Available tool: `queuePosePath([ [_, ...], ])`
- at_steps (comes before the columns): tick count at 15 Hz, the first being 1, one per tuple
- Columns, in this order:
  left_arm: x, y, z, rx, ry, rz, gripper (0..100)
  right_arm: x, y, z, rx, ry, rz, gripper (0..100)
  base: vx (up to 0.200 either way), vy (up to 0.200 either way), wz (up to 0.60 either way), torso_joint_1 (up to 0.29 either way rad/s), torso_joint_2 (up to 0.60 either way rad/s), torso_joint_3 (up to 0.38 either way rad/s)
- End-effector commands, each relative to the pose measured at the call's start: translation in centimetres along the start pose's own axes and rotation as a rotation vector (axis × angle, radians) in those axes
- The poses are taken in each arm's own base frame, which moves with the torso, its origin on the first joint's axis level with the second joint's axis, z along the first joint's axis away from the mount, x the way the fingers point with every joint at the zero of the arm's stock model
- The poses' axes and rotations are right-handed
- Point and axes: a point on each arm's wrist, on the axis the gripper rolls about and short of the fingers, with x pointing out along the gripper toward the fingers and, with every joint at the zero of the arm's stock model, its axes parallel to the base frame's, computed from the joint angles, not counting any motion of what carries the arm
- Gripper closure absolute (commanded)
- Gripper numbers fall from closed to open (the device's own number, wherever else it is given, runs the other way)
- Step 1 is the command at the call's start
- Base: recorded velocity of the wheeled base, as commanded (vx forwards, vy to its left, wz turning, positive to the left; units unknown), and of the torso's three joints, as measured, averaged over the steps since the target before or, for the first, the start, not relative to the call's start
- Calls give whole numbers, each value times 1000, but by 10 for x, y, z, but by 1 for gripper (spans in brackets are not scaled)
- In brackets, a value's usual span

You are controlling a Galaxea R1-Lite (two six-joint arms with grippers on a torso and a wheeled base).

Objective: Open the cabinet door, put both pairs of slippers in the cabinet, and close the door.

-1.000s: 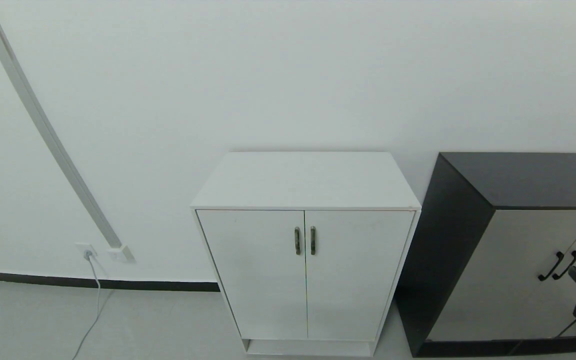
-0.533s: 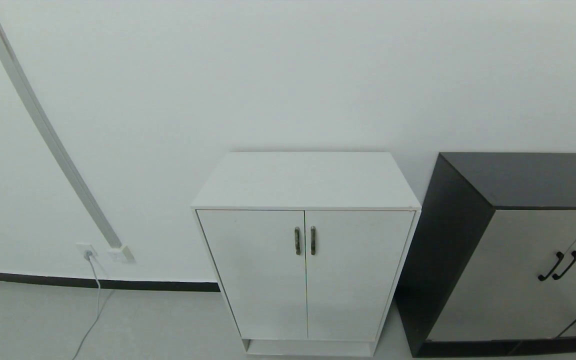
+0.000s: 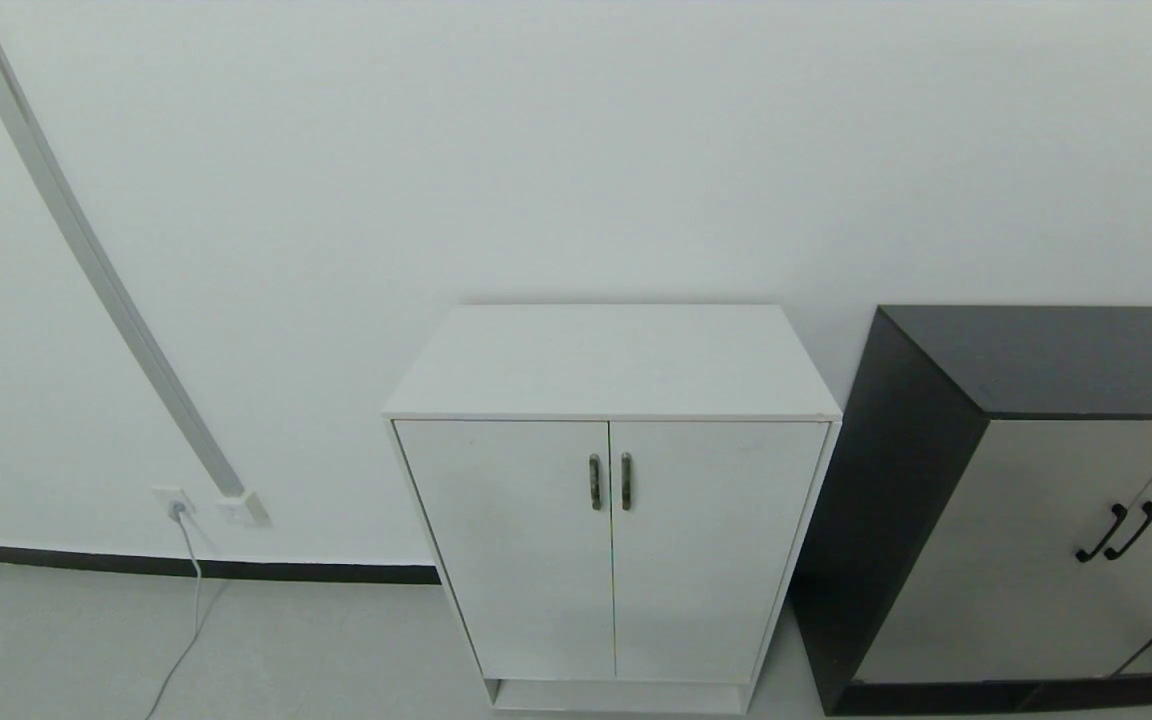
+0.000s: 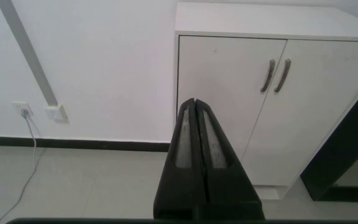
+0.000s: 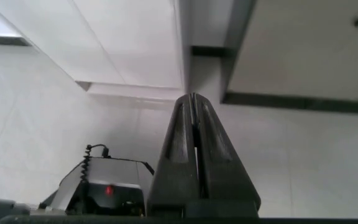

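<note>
White wall is filling the background; grey floor is running along its foot.
Black cabinet is standing against the wall on the right, touching or just beside the white one; cannot tell which. Its pale doors are sitting closed.
White cabinet is standing upright at centre against the wall. Both cabinet doors are sitting shut, meeting at a thin centre seam.
Grey cable trunking is slanting down the wall at left, ending beside a wall socket; a cable is hanging from the socket to the floor.
Two door handles are sitting vertical, side by side at the seam.
Left gripper is pointing toward the white cabinet, well apart from it, fingers pressed together, gripping nothing.
Right gripper is pointing down at the floor near the cabinets' bases, fingers likewise closed and empty.
</note>
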Motion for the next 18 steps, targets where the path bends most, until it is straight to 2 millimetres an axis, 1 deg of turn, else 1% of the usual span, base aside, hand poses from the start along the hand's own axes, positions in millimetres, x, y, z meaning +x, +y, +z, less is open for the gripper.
queuePosePath([
  [1,0,0,0,0,1,0,100,-5,1,-2,-17,-64,23,100,0,0,0,0,0,0],
  [3,0,0,0,1,1,-1,100,-8,2,-8,-45,-52,74,100,0,0,0,0,0,0],
  [4,0,0,0,0,1,0,100,-9,2,-7,-53,-71,90,100,0,0,0,0,0,0],
  [7,0,0,0,0,1,0,100,-15,2,-9,-40,-152,41,100,0,0,0,0,0,0],
  [9,0,0,0,0,1,0,100,-22,2,-13,-28,-255,-15,100,0,0,0,0,0,0],
  [13,0,0,0,0,1,0,100,-32,4,-21,-38,-417,-32,100,0,0,0,0,0,0],
  [14,0,0,0,0,1,0,100,-32,4,-21,-38,-417,-32,100,0,0,0,0,0,0],
  [15,0,0,0,0,1,0,100,-35,4,-23,-41,-465,-37,100,0,0,0,0,0,0],
  [18,0,0,0,0,1,0,100,-35,3,-23,18,-469,-50,100,0,0,0,0,0,0],
])
